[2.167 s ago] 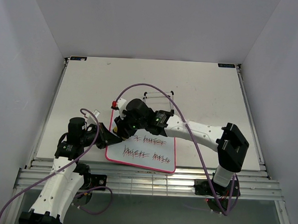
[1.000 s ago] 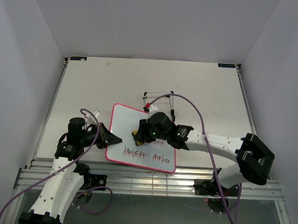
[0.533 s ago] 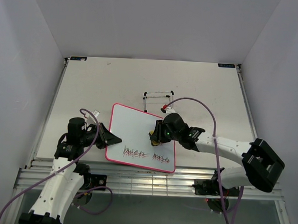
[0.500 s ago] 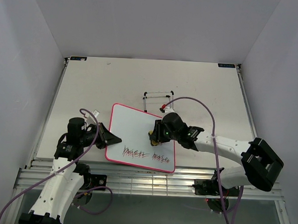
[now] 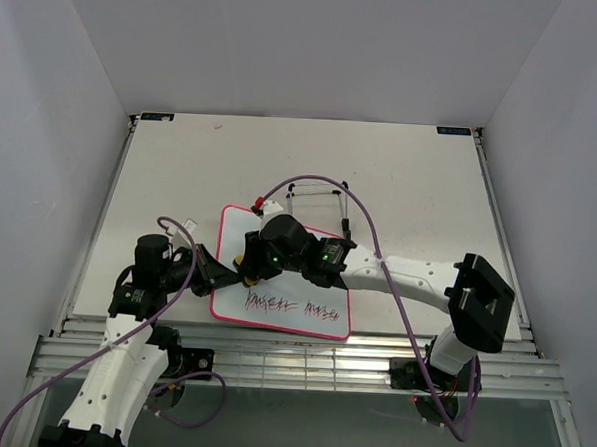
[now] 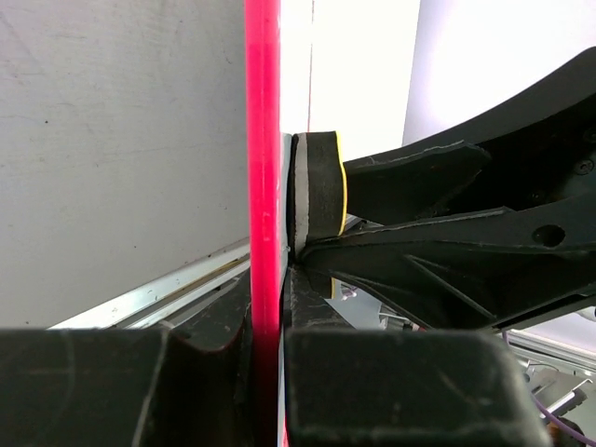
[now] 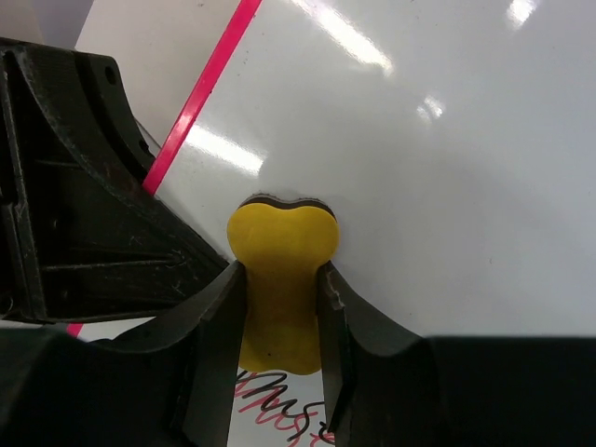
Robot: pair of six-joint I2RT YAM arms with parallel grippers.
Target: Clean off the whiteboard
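Note:
The whiteboard (image 5: 293, 288) stands at a slant near the table's front edge, with a pink-red frame (image 6: 263, 186) and one line of red and black scribbles (image 5: 294, 306) along its near side. My left gripper (image 5: 226, 277) is shut on the board's left edge, the frame pinched between its jaws (image 6: 265, 372). My right gripper (image 5: 248, 269) is shut on the small yellow eraser (image 7: 282, 270). It presses the eraser's dark pad (image 6: 312, 186) onto the board (image 7: 447, 168) close to the left edge, just above the scribbles (image 7: 279, 400).
A black wire stand (image 5: 315, 192) sits just behind the board. My right arm's purple cable (image 5: 377, 258) arcs over the board's right side. The grey table (image 5: 181, 167) is walled on three sides, with a metal rail (image 5: 302, 349) along its front.
My right gripper swept the eraser across the board from right to left, stopping beside the left gripper. The upper line of scribbles is gone. The left gripper has stayed put.

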